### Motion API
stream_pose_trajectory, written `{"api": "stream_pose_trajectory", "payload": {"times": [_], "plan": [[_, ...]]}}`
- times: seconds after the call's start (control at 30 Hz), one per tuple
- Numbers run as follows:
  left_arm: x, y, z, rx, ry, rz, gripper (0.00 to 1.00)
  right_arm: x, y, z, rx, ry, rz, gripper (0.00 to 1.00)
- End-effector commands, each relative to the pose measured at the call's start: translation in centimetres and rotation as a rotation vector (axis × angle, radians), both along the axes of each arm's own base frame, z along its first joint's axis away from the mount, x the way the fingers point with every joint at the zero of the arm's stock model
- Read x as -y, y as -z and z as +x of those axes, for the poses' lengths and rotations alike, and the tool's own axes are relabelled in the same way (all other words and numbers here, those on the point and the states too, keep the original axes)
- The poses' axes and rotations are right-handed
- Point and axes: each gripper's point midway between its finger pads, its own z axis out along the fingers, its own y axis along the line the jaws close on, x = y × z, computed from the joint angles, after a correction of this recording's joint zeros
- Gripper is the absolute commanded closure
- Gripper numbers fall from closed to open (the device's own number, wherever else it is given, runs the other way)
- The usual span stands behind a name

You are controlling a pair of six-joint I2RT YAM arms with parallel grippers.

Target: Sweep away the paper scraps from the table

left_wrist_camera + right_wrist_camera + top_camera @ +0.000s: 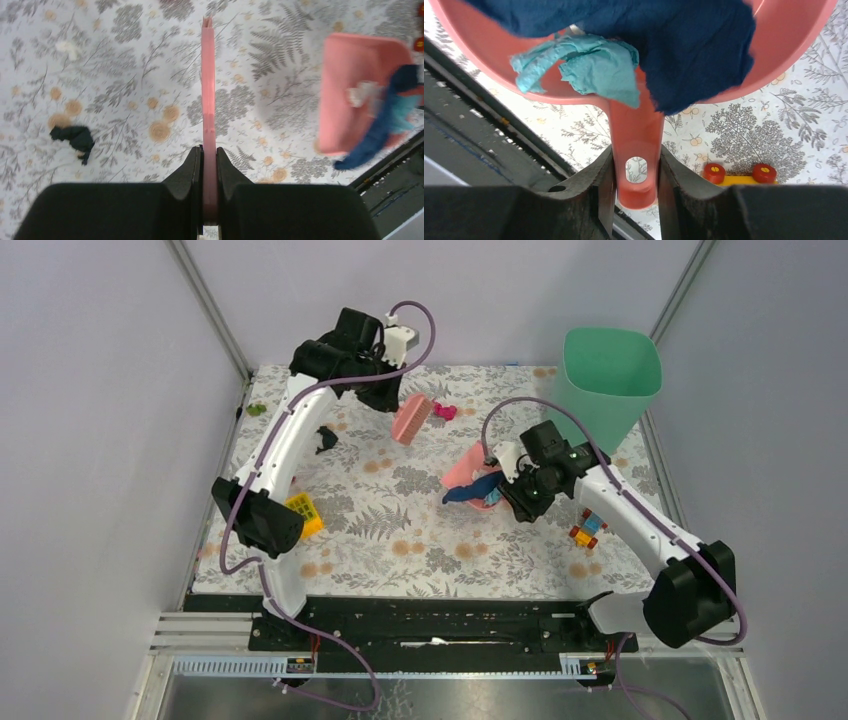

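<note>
Right jaws tight on dustpan [636, 130] of scraps [594, 65]; left jaws tight on brush [208, 90].

Seen from above, the worktop [400, 540] has a bin [610, 380] standing at its far right corner. Right of centre is the dustpan [462, 472], its handle clamped in the right hand [636, 185], with a heap of paper scraps [478, 490] in it. Behind it and to its left, near the far edge, the brush [411, 419] is gripped in the left hand [209, 165], with one scrap [444, 412] just to its right. Another scrap [325, 438] lies further left, toward the left edge. A studded brick [303, 512] sits by the left edge, nearer the front. A toy-brick vehicle [588, 530] sits by the right edge.
</note>
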Motion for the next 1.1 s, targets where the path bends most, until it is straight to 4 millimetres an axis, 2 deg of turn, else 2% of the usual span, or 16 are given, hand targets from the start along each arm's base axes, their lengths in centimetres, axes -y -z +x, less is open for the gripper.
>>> {"api": "stream_pose_trajectory", "payload": {"times": [0.0,0.17,0.33,0.43,0.6,0.7,0.83,0.93,1.07], "plan": [[-3.7,2.0,2.2,-0.011,-0.106,0.058,1.0,-1.1,-4.6,-0.3,-0.013,-0.042,0.054,1.0],[-3.7,2.4,2.6,-0.024,-0.111,0.048,1.0,-0.1,-8.7,1.5,0.09,-0.038,0.001,1.0],[-4.0,3.8,2.4,-0.07,-0.094,0.061,1.0,0.5,-10.4,1.3,0.073,-0.014,-0.028,1.0],[-4.2,3.9,2.2,-0.076,-0.087,0.065,1.0,0.3,-11.5,1.1,0.072,0.014,-0.007,1.0],[-4.8,4.9,1.3,-0.111,-0.09,0.08,1.0,0.3,-13.7,2.1,0.06,0.074,0.05,1.0],[-4.8,5.0,0.7,-0.128,-0.087,0.076,1.0,0.3,-14.6,3.5,0.046,0.121,0.08,1.0],[-3.6,2.7,-0.2,-0.112,-0.051,0.0,1.0,0.9,-15.7,5.9,0.077,0.184,0.082,1.0],[-3.3,2.0,-0.5,-0.101,-0.037,-0.01,1.0,2.2,-16.6,8.0,0.094,0.266,0.082,1.0],[-3.5,2.3,-0.9,-0.111,-0.031,0.003,1.0,4.3,-17.7,10.8,0.134,0.344,0.064,1.0]]}}
